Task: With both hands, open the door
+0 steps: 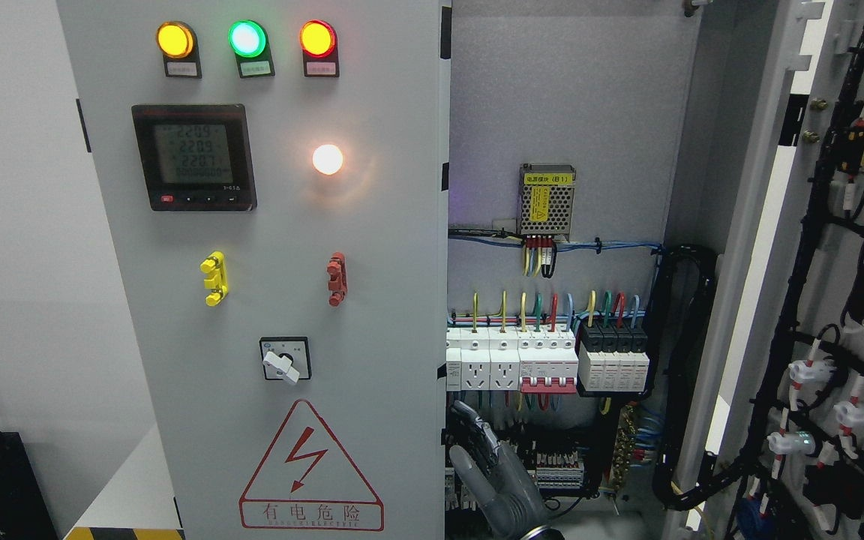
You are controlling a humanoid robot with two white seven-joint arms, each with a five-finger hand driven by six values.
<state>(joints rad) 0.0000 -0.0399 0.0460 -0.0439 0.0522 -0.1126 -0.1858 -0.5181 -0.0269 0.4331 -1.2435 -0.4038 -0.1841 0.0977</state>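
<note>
My robot hand (493, 471) rises open-fingered and empty at the free edge of the closed left door (274, 270), while the right door (814, 300) already stands wide. I judge fingertips should hook that edge firmly, then pull outward slowly.

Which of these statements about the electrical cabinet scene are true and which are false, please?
1. The cabinet's right door stands swung open, its wired inner face showing. True.
2. All three indicator lamps at the top of the left door are green. False: the lamps are amber, green and red.
3. A grey robot hand is raised at the bottom edge, in front of the open compartment. True.
4. The hand grips the rotary switch. False: it holds nothing, fingers spread, apart from the switch.
5. The warning triangle sits below the rotary switch. True.
</note>
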